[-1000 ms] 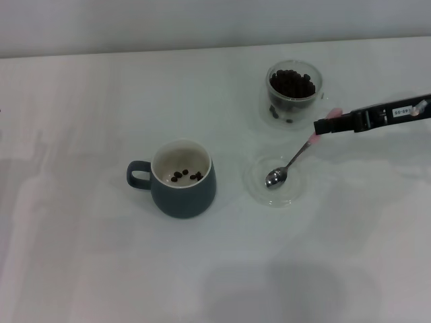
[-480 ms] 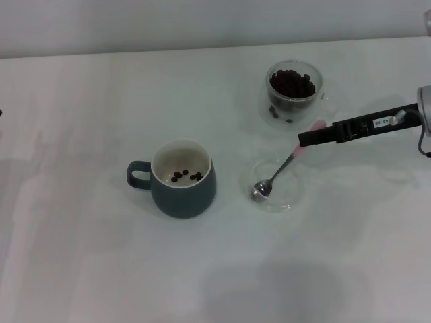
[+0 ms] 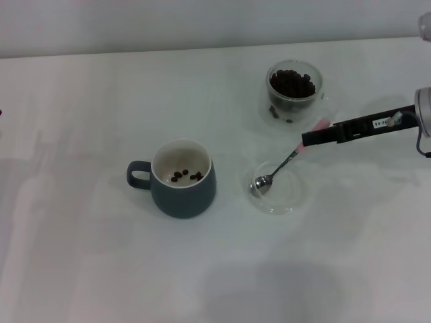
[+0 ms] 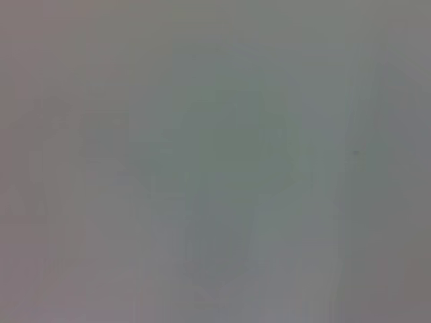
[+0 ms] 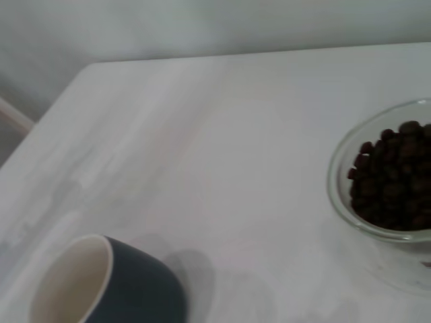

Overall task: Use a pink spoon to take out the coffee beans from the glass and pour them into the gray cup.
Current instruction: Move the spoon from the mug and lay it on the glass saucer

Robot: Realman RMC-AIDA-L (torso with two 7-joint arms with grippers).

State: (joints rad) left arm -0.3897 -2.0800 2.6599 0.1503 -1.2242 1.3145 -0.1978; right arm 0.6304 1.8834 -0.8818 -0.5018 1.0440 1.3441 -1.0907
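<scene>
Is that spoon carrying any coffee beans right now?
Empty. The spoon hangs from the right gripper, its shiny bowl bare over the dish.

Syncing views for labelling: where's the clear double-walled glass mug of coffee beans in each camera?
Head view: clear double-walled glass mug sits right of centre, beyond the shallow clear glass dish.
Left wrist view: not in it.
Right wrist view: clipped at the right edge, beans visible.
Shared landmark: squat dark blue-gray ceramic cup.
</scene>
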